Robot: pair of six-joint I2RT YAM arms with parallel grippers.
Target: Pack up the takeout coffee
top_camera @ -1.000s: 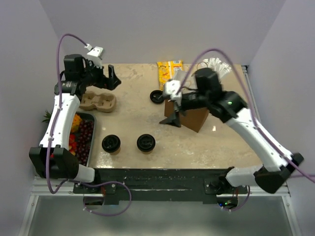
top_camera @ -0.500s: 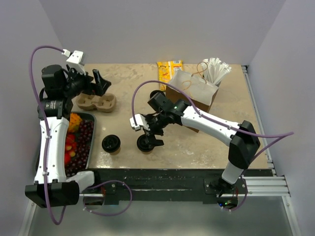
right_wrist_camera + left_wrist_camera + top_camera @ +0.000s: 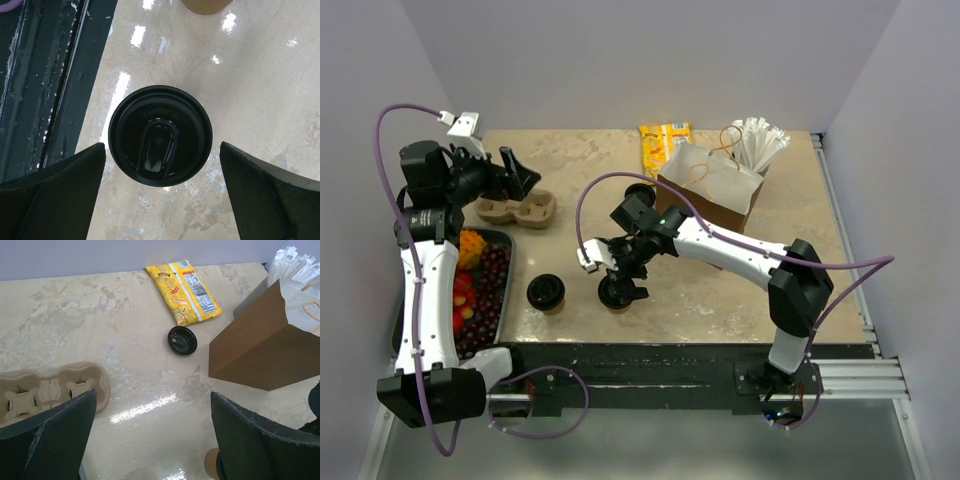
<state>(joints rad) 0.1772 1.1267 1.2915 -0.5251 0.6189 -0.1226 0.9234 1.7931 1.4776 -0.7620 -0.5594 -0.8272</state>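
The right pincer point(image 3: 620, 278) hangs spread over a lidded cup point(image 3: 615, 297) at six o'clock on the tabletop point(image 3: 580, 170); a second lidded cup point(image 3: 546, 292) stands at seven. The left pincer point(image 3: 516, 171) gapes above the carrier point(image 3: 517, 209) at ten.

In the right wrist view the black lid point(image 3: 160, 135) hides whatever stands beneath it, and a brown cup point(image 3: 205, 5) is cut off by the top edge. In the left wrist view the carrier point(image 3: 55, 390) runs off the left edge, and the paper bag point(image 3: 260, 350) and straws point(image 3: 295, 265) off the right
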